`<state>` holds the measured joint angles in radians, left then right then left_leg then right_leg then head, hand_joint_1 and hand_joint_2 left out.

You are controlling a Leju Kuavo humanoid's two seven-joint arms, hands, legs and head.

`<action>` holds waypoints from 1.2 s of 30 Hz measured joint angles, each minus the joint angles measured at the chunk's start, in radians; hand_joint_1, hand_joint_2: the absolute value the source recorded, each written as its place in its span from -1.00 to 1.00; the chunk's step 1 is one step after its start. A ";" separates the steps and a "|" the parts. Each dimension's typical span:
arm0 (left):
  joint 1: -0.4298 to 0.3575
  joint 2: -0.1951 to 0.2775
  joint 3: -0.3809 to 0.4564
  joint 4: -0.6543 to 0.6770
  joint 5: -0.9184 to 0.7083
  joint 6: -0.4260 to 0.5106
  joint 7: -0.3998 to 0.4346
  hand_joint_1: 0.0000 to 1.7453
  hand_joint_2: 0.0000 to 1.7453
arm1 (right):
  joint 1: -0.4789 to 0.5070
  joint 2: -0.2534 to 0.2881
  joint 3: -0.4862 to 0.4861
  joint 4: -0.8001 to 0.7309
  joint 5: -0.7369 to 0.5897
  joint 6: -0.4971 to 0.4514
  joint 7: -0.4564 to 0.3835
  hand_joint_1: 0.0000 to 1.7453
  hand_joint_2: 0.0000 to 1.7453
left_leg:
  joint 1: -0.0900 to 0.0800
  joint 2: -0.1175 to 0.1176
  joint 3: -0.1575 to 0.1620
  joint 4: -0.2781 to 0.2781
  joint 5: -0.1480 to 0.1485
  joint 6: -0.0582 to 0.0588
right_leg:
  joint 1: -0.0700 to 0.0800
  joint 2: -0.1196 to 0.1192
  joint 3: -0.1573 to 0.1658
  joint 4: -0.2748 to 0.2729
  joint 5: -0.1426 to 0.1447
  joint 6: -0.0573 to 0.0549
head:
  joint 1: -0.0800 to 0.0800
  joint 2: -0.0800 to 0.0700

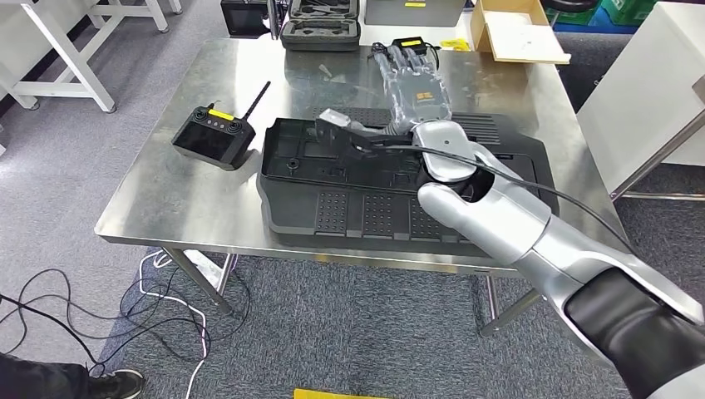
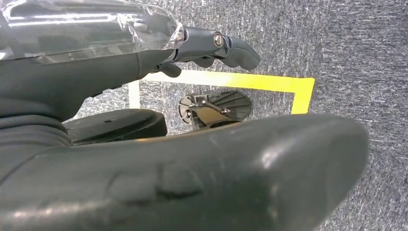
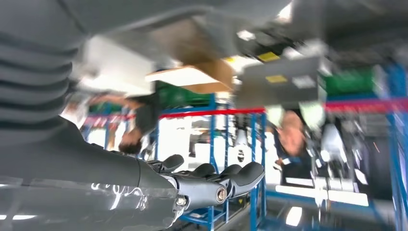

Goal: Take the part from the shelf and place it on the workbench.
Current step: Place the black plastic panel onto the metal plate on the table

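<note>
Steel workbench on grey carpet

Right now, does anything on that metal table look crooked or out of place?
Slightly. The big black part lies askew on the workbench, its front edge just short of the table's near rim. The right hand hovers flat above it, fingers straight. Nothing looks spilled or broken.
</note>
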<state>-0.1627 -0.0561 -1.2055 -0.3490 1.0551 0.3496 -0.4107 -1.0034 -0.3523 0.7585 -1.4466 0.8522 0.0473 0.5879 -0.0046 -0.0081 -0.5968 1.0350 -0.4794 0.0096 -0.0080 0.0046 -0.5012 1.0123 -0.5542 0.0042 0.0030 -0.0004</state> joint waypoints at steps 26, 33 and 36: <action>0.023 0.000 0.007 0.000 0.042 0.053 -0.034 -1.00 -1.00 | 0.459 -0.114 -0.388 -0.496 0.181 -0.740 -0.340 -1.00 1.00 | 0.001 0.000 0.001 0.000 -0.001 0.000 | 0.001 0.000 0.002 -0.002 0.000 0.000 | -0.001 0.000; 0.047 0.000 0.025 0.000 0.097 0.079 -0.071 -1.00 -1.00 | 0.644 0.009 -0.570 -0.572 0.139 -0.740 -0.564 -1.00 1.00 | 0.001 0.000 0.001 -0.001 -0.001 0.000 | 0.001 0.000 0.002 -0.002 -0.001 0.000 | -0.001 0.000; 0.056 0.000 0.031 0.000 0.118 0.090 -0.087 -1.00 -1.00 | 0.735 0.078 -0.629 -0.594 0.091 -0.740 -0.686 -1.00 1.00 | 0.001 0.000 0.001 -0.001 -0.001 0.000 | 0.001 0.000 0.002 -0.002 -0.001 0.000 | -0.001 0.000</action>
<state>-0.1066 -0.0557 -1.1740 -0.3487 1.1734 0.4399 -0.4977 -0.2679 -0.2746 0.1299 -2.0403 0.9431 -0.6931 -0.0986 -0.0037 -0.0082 -0.5956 1.0343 -0.4804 0.0098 -0.0069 0.0042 -0.4989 1.0099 -0.5550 0.0045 0.0023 -0.0004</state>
